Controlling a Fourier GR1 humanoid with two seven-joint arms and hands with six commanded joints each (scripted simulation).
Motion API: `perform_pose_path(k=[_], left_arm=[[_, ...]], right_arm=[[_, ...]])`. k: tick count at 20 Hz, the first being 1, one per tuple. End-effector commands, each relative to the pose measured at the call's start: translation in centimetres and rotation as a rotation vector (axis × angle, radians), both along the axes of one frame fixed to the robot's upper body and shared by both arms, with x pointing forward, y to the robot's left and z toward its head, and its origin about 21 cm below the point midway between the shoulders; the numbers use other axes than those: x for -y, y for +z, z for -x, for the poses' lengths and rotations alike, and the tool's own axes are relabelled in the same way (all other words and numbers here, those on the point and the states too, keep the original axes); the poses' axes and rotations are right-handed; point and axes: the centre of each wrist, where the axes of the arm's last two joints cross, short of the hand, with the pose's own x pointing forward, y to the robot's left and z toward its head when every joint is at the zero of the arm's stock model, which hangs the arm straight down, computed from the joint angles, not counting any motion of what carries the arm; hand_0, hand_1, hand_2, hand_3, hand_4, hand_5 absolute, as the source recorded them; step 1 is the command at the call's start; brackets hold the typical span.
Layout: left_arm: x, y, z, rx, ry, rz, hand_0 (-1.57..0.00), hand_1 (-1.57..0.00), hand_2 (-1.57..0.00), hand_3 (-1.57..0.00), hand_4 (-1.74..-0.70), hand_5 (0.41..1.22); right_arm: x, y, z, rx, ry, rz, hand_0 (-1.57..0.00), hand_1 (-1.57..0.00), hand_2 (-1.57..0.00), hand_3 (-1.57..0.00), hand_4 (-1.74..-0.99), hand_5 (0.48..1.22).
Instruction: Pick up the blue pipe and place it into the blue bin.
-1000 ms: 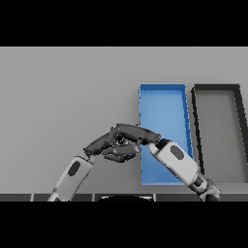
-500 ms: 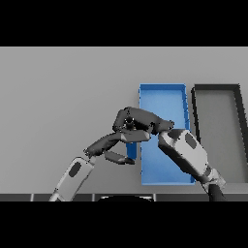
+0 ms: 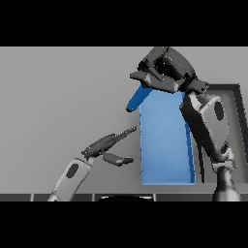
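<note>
Blue pipe (image 3: pixel 136 99) hangs tilted off the table, upper end tucked under the right hand (image 3: pixel 164 70), lower end pointing down-left, just past the blue bin's (image 3: pixel 164 145) left wall near its far corner. Short straight tube, probably light and rigid, smooth so likely slippery; it won't flex, so a grip near the middle would balance it best. Here the hold is at one end, so it could swing or slide out. The right hand's fingers curl round the pipe's top end; contact itself is partly hidden by the hand, so how firm the pinch is I can't quite tell. The right arm rises along the bin's right side, covering part of it. Bin interior that shows is bare blue. Dark bin (image 3: pixel 237 97) sits just right of the blue bin, mostly hidden by the arm. Left hand (image 3: pixel 109 145) rests low, left of the blue bin's near half, fingers straight toward the bin, thumb spread below, holding nothing. All on a grey table (image 3: pixel 58 97).
</note>
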Motion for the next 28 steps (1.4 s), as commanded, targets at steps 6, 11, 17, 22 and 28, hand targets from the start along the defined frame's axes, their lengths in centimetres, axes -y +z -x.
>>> perform_pose_path(k=[6,11,17,22,28], left_arm=[[-0.1,0.1,-0.2,-0.011,0.019,0.012,0.00,0.00,0.00,0.00,-0.90,0.489],[-0.4,0.2,-0.3,-0.017,0.026,-0.006,0.00,0.00,0.00,0.00,-0.89,0.474],[-0.2,-0.3,-0.2,-0.013,0.020,0.001,0.00,0.00,0.00,0.00,-0.88,0.463],[0.2,0.1,-0.4,-0.016,0.030,-0.003,0.00,0.00,0.00,0.00,-0.89,0.455],[0.0,-0.1,-0.2,-0.028,0.035,-0.004,0.00,0.00,0.00,0.00,-0.89,0.453]], right_arm=[[5.3,-5.4,-4.3,-0.231,-0.279,0.068,-1.57,-1.57,-1.57,-1.57,-1.739,1.120],[7.1,-11.9,-4.1,-0.433,-0.410,0.152,-1.57,-1.57,-1.57,-1.57,-1.740,1.120],[8.4,-18.3,-2.4,-0.690,-0.483,0.264,-1.57,-1.57,-1.57,-1.57,-1.694,1.124],[8.8,-22.1,-1.8,-0.797,-0.522,0.349,-1.56,-1.46,-1.39,-1.12,-1.547,1.133],[8.3,-24.4,-1.9,-0.906,-0.508,0.494,-0.43,-0.38,-0.36,-0.29,-1.242,1.081]])
